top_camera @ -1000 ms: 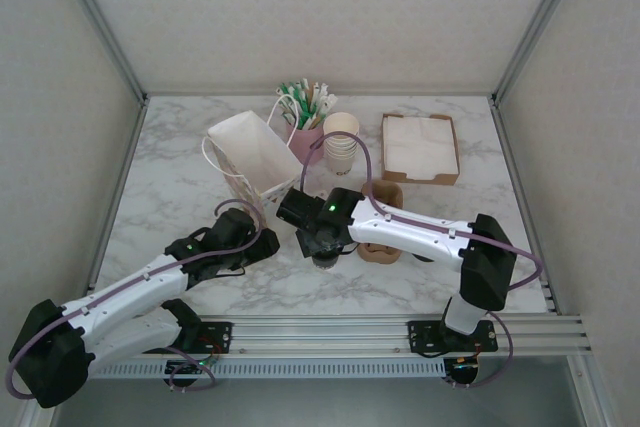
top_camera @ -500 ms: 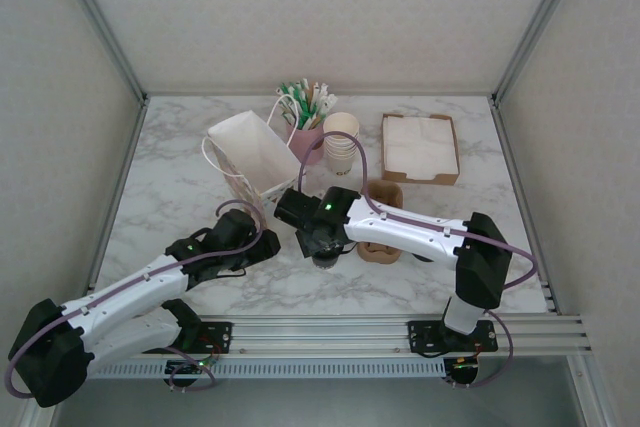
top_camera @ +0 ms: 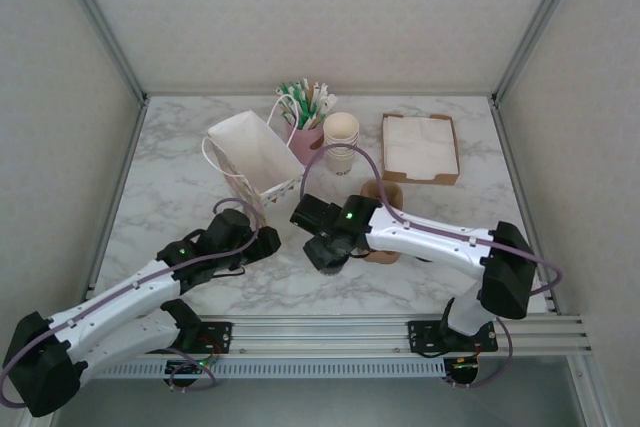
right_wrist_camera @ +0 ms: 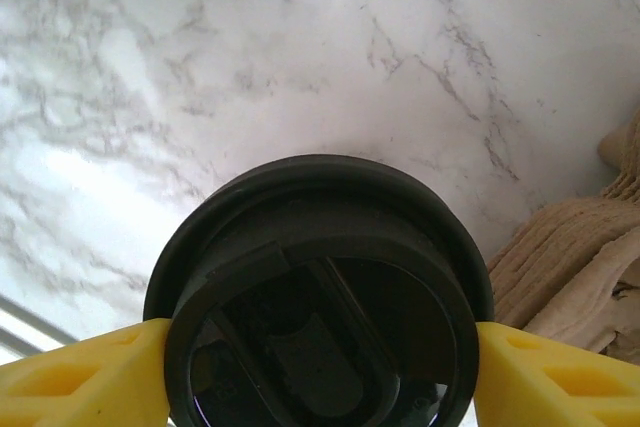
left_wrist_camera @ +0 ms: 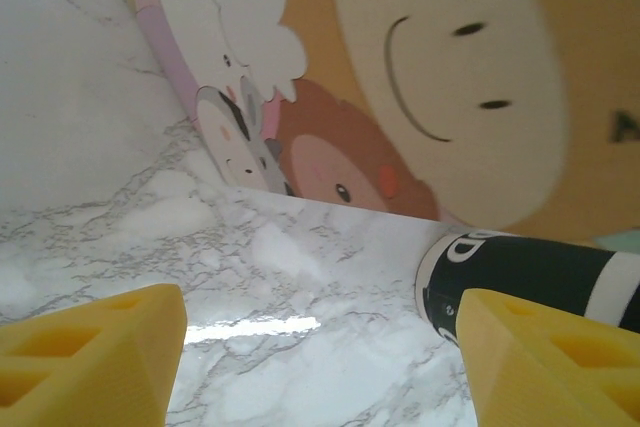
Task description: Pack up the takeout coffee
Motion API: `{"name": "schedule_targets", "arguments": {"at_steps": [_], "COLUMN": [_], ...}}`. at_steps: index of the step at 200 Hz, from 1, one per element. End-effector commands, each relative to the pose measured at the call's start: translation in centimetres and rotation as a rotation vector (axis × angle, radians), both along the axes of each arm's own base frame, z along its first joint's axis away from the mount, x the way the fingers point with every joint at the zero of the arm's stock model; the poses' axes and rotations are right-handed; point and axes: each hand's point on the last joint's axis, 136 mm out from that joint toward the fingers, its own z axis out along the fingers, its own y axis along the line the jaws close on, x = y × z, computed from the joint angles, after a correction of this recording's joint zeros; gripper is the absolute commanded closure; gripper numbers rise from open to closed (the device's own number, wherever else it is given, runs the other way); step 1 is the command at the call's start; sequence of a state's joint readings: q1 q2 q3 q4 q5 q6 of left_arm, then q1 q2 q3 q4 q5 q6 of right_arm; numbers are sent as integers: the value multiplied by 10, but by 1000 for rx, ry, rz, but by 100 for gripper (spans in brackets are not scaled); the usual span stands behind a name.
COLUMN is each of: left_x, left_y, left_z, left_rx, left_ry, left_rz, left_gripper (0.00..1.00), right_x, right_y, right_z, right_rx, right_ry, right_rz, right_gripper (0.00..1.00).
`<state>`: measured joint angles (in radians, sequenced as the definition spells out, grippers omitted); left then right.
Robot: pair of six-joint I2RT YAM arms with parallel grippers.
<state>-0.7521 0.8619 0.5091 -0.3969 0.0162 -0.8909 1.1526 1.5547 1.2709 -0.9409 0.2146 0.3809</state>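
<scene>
The takeout coffee's round black lid (right_wrist_camera: pixel 318 277) is close up in the right wrist view, with a yellow finger (right_wrist_camera: pixel 90 372) pressed to each side of it. My right gripper (top_camera: pixel 326 253) is shut on the coffee just above the marble, near the table's front middle; the cup below the lid is black and white. My left gripper (top_camera: pixel 262 243) is to its left, open, with bare marble between its yellow fingers (left_wrist_camera: pixel 100 347). It faces the paper bag (top_camera: pixel 250 155), whose cartoon-printed side (left_wrist_camera: pixel 430 77) rises right ahead.
A brown cup carrier (top_camera: pixel 384 219) lies just right of the right gripper. Behind stand a stack of cream cups (top_camera: pixel 341 141), a pink holder of stirrers (top_camera: pixel 305 125) and a napkin box (top_camera: pixel 419 147). The black-and-white coffee cup is by my left gripper's right finger.
My right gripper has shifted a little to the right and toward the near edge with the coffee in it. The left gripper has risen slightly.
</scene>
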Motion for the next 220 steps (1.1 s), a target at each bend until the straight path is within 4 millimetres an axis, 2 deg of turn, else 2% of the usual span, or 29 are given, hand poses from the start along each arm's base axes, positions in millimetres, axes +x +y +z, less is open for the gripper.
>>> {"name": "schedule_targets", "arguments": {"at_steps": [1,48,63,97,135,187,220], "left_x": [-1,-6,-8,-14,-26,-41,-51], "left_y": [-2,-10,-14,-30,-56,-89,-95], "left_z": [13,16,18,23,32,43,39], "left_rx": [-14,-49,-68,-155,-275,-359,-342], "left_ry": [-20,-15,-16,-6,6,22,41], "left_rz": [-6,-39,-52,-97,-180,-296,-320], "left_gripper": [28,29,30,40,46,48,52], "right_x": [-12,-37,-36,-31,-29,-28,-29], "right_y": [2,9,9,1,-5,-8,-6], "right_z": [6,9,9,8,5,-3,-6], "right_rx": [15,75,86,66,49,10,13], "right_ry": [0,46,13,-82,-134,-122,-110], "right_rz": [198,452,500,597,647,666,661], "right_gripper": [25,23,23,23,22,21,22]}}
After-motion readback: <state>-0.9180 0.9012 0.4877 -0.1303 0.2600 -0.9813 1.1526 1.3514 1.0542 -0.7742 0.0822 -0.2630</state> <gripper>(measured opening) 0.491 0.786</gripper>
